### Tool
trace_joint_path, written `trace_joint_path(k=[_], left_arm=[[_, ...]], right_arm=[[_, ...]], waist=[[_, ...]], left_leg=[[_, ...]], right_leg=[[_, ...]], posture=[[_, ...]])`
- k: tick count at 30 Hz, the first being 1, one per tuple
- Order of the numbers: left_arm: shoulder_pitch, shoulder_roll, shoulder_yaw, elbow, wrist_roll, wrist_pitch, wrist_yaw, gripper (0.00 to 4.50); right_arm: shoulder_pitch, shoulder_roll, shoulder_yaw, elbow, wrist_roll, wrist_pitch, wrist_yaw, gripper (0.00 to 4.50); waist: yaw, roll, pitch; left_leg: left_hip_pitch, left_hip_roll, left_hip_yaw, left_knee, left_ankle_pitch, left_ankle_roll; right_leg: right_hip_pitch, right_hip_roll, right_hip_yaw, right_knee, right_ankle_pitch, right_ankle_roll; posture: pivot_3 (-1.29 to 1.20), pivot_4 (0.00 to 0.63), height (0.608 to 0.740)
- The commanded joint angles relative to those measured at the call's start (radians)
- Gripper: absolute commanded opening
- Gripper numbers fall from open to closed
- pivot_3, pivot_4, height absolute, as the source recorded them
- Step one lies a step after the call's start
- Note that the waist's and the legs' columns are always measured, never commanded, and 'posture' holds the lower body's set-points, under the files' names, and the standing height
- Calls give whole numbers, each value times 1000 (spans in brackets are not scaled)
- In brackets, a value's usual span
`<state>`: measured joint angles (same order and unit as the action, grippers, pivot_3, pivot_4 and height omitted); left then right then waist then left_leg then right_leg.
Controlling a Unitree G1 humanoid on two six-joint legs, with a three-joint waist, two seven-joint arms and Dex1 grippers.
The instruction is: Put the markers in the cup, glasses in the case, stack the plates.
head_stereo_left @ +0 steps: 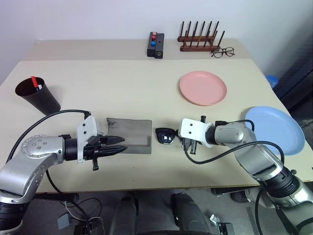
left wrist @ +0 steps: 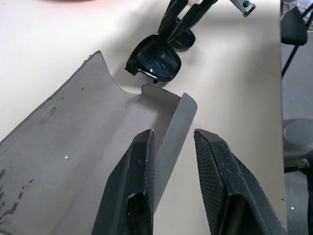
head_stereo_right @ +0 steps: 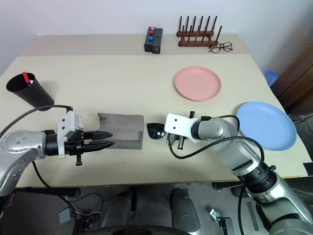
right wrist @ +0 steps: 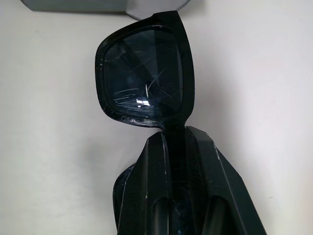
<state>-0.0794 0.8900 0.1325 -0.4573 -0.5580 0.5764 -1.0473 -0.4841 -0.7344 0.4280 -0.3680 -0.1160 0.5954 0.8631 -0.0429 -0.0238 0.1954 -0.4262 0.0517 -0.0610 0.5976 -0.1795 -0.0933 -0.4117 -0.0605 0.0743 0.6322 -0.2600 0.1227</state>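
The black glasses lie on the table just right of the open grey case. My right gripper is shut on the glasses' frame beside one dark lens. My left gripper is at the case's left end. Its fingers stand a little apart above the case's thin upright wall. The dark cup stands at the far left with a red-capped marker in it. The pink plate and the blue plate lie apart on the right.
At the back of the table are a small black box with red and blue buttons, a wooden peg rack and wire-framed eyeglasses. The table's front edge runs just below both grippers.
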Motion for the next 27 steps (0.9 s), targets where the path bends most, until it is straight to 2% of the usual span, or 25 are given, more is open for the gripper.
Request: trace_joint_path(k=[1, 6, 12, 20, 27], left_arm=[[8, -7, 17, -23, -7, -16, 13, 1286], [10, -13, 58, 9, 7, -37, 46, 1286], [41, -2, 172, 78, 2, -62, 60, 1286], [213, 44, 390, 140, 9, -87, 4, 1286], [321, 50, 495, 132, 25, -94, -8, 1286]], right_arm=[[-16, 10, 0, 12, -28, -39, -6, 42], [-38, 2, -23, 20, -29, -68, 21, 42], [-148, 65, -88, -41, 109, 6, 97, 42], [-289, 339, -33, 12, 198, 145, 28, 42], [-328, 499, 42, 140, 193, 175, -34, 42]], waist=[[0, 0, 0], [0, 0, 0], [-5, 0, 0], [-3, 0, 0], [-3, -1, 0]], left_leg=[[0, 0, 0, 0, 0, 0], [0, 0, 0, 0, 0, 0], [0, 0, 0, 0, 0, 0], [0, 1, 0, -1, 0, 0], [0, 1, 1, -2, 0, 0]], right_leg=[[0, 0, 0, 0, 0, 0], [0, 0, 0, 0, 0, 0], [-1, 0, 0, 0, 0, 0], [-2, 0, 0, 1, 0, 0], [-2, 0, 0, 0, 0, -1]], posture=[[0, 150, 740], [0, 150, 740], [0, 150, 740], [0, 150, 740], [0, 150, 740]])
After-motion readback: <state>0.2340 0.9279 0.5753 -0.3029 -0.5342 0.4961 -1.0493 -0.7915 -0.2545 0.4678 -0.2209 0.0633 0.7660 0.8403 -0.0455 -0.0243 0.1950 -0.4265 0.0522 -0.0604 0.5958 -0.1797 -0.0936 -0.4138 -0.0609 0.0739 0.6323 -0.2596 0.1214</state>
